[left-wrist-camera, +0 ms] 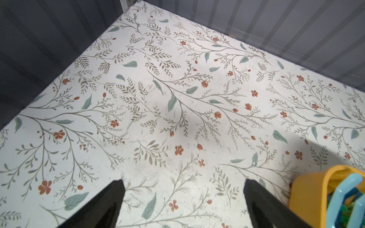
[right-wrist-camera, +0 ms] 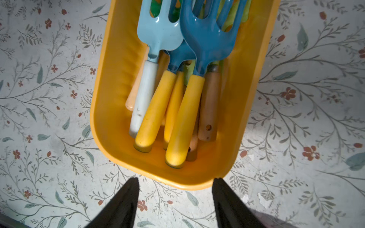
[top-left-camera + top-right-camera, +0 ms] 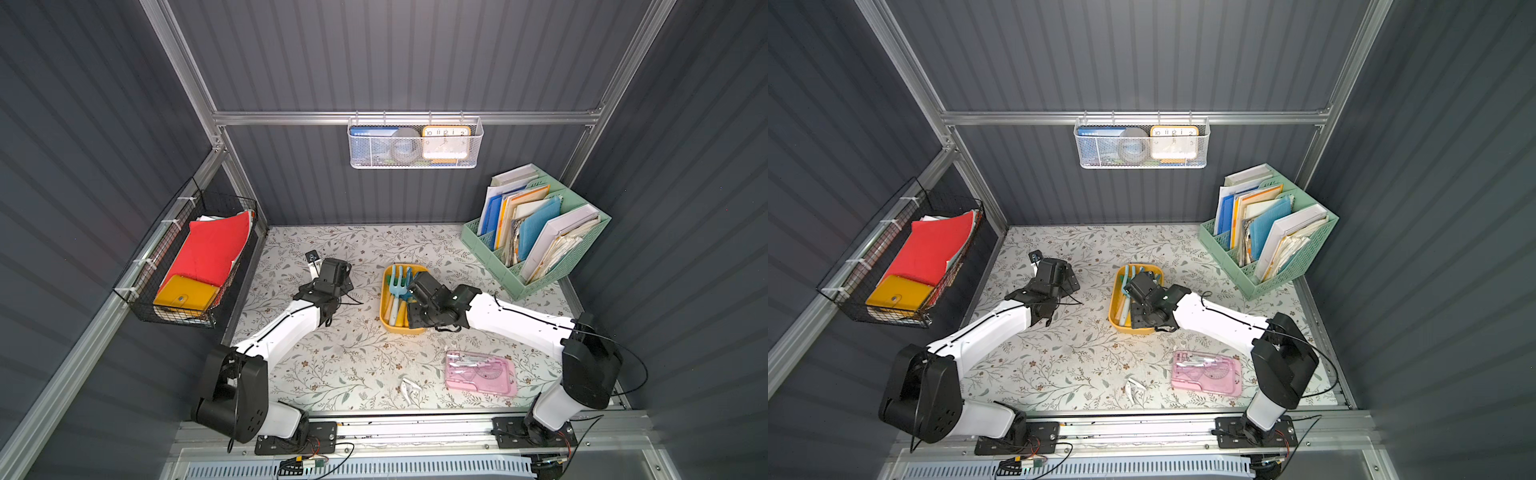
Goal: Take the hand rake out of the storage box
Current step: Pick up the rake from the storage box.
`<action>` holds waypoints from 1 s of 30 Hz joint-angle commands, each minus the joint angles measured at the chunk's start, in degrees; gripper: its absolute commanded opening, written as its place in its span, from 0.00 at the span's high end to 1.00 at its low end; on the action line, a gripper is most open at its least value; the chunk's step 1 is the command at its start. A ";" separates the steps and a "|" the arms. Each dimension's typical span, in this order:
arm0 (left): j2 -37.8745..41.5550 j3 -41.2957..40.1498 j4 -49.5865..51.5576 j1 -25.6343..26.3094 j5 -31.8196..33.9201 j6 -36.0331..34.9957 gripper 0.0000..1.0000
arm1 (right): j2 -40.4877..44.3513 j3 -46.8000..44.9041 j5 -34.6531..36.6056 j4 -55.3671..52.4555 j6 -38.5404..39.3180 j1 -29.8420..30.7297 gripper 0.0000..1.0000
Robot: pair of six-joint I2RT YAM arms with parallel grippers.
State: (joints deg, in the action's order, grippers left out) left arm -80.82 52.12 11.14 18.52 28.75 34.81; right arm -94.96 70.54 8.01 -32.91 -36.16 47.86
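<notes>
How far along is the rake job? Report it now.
Done: nothing lifted; the hand rake lies on top of other tools in the storage box. In hand: the right gripper hangs open at the box's handle end, holding nothing; the left gripper is open over bare table. Left: grasp, lift out.

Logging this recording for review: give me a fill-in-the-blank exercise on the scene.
The dark blue fork has a ___ handle.
The right tool hangs at one end of the storage box, holding ___.
The left tool has its jaws ___.
The flat transparent case is ___.
Missing words: yellow; nothing; open; pink.
</notes>
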 commanded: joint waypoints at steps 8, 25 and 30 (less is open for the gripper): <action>3.57 -0.20 5.80 1.34 -0.33 3.26 0.00 | -7.00 8.07 5.47 -3.88 -1.98 -0.95 0.49; 3.38 0.71 7.19 1.34 0.38 3.41 0.00 | -14.07 9.95 5.90 -3.32 -4.10 -2.28 0.59; 3.41 0.77 6.66 1.29 0.10 2.80 0.00 | -14.87 9.27 5.59 -1.30 -4.35 -2.33 0.60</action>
State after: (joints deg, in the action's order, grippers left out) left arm -77.84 51.59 16.49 19.62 28.51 37.58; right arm -108.84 80.64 13.47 -35.42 -39.64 45.58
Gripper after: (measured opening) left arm 0.993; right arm 0.401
